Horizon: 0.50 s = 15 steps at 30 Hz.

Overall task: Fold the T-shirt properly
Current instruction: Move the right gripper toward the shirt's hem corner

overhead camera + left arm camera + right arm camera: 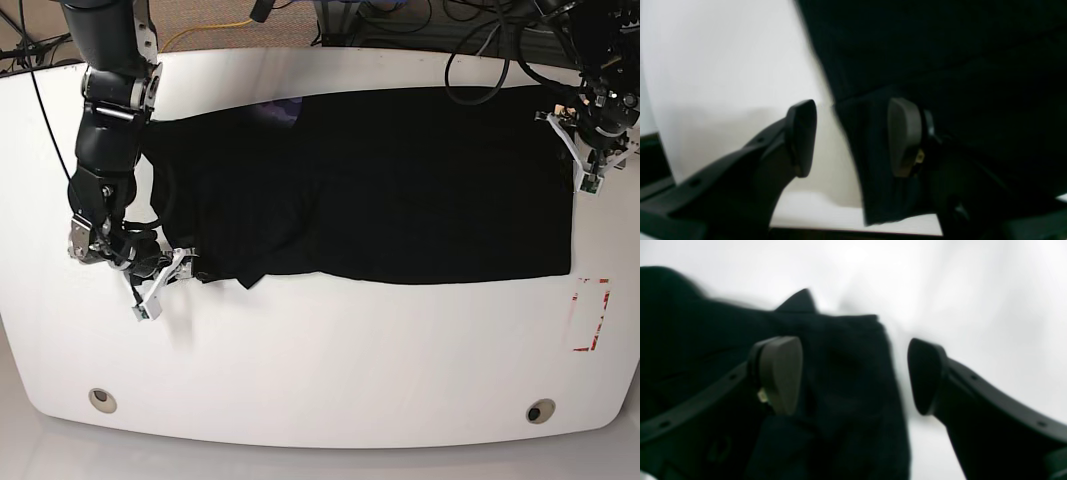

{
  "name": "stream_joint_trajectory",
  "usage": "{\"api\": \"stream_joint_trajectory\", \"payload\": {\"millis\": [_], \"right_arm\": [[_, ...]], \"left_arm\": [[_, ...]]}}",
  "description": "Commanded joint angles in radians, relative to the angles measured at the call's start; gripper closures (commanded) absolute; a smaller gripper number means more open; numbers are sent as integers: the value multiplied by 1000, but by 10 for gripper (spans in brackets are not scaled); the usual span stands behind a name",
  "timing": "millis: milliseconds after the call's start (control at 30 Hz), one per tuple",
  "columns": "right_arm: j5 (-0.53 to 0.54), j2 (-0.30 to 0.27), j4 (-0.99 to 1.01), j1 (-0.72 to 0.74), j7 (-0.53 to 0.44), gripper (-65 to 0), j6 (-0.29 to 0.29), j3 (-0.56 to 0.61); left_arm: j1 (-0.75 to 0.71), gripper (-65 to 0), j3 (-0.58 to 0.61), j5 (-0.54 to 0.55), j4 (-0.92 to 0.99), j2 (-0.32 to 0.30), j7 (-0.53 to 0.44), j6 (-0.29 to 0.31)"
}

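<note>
The black T-shirt lies spread across the white table, a patch of purple print showing at its back edge. At its lower left corner my right gripper is down at the cloth. In the right wrist view that gripper is open wide, and a bunched corner of the T-shirt lies between its fingers. My left gripper is at the shirt's right edge. The left wrist view shows this gripper open too, with the edge of the T-shirt running between the pads, roughly midway.
A red-outlined rectangle is marked on the table near the shirt's lower right corner. Two round holes sit near the front edge. Cables hang over the back edge behind the shirt.
</note>
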<state>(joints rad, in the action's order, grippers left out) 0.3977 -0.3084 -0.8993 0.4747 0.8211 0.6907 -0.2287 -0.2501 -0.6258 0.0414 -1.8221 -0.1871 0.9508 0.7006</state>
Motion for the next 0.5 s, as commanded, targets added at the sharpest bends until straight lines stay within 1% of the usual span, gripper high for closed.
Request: {"api": "stream_joint_trajectory", "payload": {"millis": [0, 167, 267, 333, 400, 467], "right_arm": [[-23, -8, 38, 58, -75, -466, 7, 18], [-70, -7, 102, 68, -162, -466, 7, 47], [-75, -4, 105, 74, -173, -466, 7, 76], [-75, 16, 105, 74, -173, -463, 7, 101], [-75, 24, 105, 74, -173, -428, 7, 111], [-76, 31, 105, 74, -176, -347, 7, 119]], "left_arm": [[5, -317, -9, 4, -17, -13, -13, -2], [5, -317, -22, 5, -17, -12, -13, -2], [7, -317, -22, 5, -17, -12, -13, -2], [7, -317, -22, 5, -17, -12, -13, -2], [10, -317, -22, 5, -17, -12, -13, -2], [33, -317, -24, 4, -17, -12, -13, -2]]}}
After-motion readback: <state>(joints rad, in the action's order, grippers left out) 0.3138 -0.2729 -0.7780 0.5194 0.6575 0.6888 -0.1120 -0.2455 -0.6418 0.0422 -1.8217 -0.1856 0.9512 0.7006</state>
